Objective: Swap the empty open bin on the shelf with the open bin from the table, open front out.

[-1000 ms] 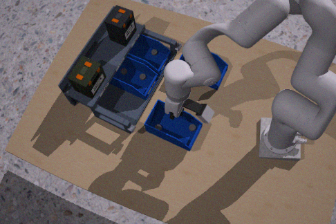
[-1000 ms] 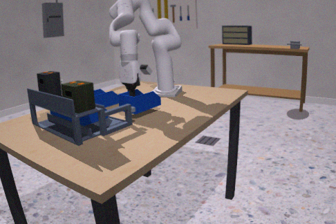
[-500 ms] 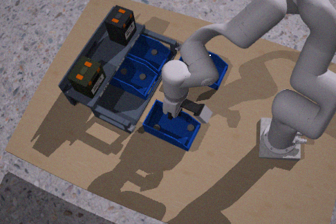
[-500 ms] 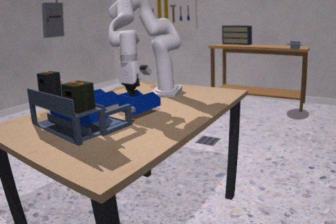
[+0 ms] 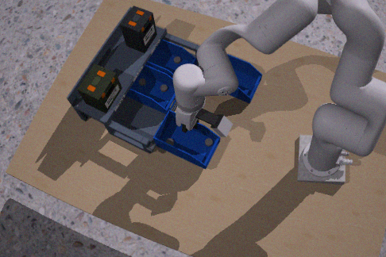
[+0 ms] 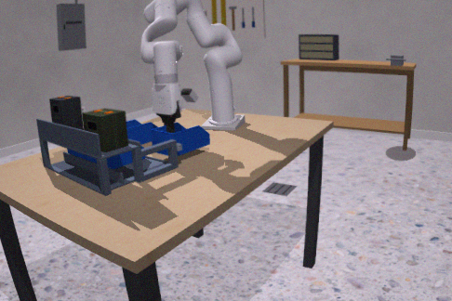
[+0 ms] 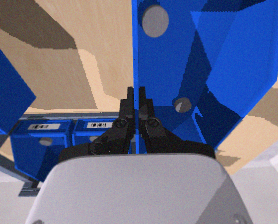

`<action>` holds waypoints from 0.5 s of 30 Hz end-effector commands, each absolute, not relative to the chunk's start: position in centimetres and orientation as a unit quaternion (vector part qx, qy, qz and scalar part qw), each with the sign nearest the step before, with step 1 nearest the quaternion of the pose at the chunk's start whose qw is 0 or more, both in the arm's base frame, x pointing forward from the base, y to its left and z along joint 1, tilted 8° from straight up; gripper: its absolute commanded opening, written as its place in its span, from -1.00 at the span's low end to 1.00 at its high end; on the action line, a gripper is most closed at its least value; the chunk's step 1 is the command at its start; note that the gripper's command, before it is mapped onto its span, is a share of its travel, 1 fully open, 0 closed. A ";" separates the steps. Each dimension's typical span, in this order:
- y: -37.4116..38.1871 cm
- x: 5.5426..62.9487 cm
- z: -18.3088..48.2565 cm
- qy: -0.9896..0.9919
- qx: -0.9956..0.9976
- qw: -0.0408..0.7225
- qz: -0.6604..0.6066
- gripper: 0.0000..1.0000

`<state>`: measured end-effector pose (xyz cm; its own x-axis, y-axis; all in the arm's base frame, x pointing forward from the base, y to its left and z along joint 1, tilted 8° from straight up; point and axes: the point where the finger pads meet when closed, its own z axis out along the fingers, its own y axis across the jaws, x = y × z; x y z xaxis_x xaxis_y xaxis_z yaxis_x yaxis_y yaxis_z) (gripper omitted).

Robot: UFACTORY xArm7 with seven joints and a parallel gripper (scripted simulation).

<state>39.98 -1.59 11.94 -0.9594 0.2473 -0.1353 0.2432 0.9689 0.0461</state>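
Observation:
My gripper (image 5: 185,128) is shut on the thin side wall of a blue open bin (image 5: 187,140), seen up close in the wrist view (image 7: 135,94). That bin (image 7: 200,65) holds two grey round parts (image 7: 155,20). It sits just in front of the vacant place (image 5: 135,116) at the near end of the dark grey shelf (image 5: 119,78). I cannot tell whether it touches the table. A second blue bin (image 5: 243,78) stands on the table behind my arm, partly hidden; no parts show in it. In the exterior view my gripper (image 6: 169,125) stands over the held bin (image 6: 188,137).
Two other blue bins (image 5: 156,84) with parts sit in the shelf's middle and far places. A black box (image 5: 137,28) and a green box (image 5: 99,86) stand on the shelf's top board. My arm's base (image 5: 322,163) is bolted at the right.

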 end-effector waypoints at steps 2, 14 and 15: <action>-1.6 40.2 12.0 0.990 0.124 0.071 0.015 -1.00; -1.7 40.4 12.2 0.992 0.123 0.036 0.020 -1.00; -1.7 40.5 12.3 0.992 0.123 0.029 0.021 -1.00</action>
